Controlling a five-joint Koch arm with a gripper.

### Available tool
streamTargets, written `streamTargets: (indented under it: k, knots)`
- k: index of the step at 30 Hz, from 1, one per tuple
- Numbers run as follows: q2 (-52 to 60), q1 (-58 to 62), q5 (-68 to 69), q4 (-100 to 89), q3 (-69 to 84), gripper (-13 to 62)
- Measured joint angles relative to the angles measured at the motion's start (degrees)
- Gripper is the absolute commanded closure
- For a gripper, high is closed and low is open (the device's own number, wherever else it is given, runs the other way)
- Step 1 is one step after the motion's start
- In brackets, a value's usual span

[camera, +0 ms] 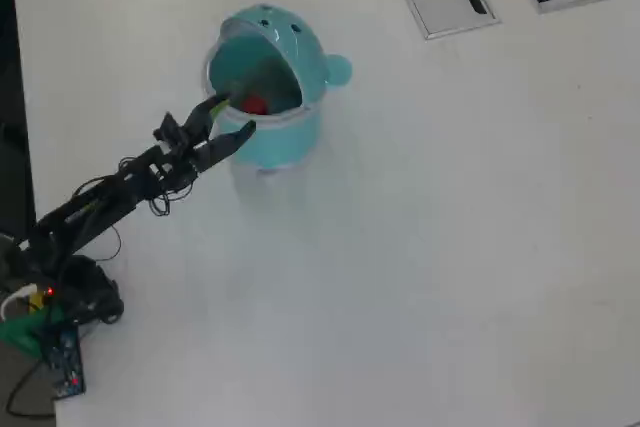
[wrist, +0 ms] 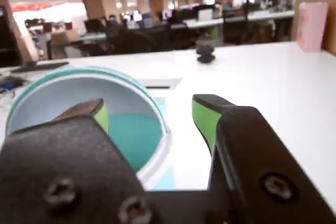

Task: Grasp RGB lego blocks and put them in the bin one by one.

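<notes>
The black pincer with green-lined tips (camera: 232,117) hangs open and empty at the near-left rim of the round teal plastic bin with a domed hood (camera: 310,72), which stands on the white table (camera: 420,247). Its jaws are partly open above the opening, a pose that suits a release into it. In the overhead view a small red cube (camera: 254,104) lies inside the bin. No yellow-green or blue cube shows on the table; whether they sit under the hood cannot be told. The wrist view shows the bin's pale inner wall and teal floor.
</notes>
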Motion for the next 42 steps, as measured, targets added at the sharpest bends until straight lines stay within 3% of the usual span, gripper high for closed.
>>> streamTargets:
  k: [22, 28, 33, 42]
  knots:
    - [18.02, 5.27, 0.18, 0.0, 16.17, 19.8]
    - [20.83, 7.91, 5.8, 0.0, 17.84, 16.4]
    - [23.47, 9.58, 21.88, 0.09, 24.17, 14.8]
    - [24.26, 13.27, 25.58, 0.0, 28.74, 14.7]
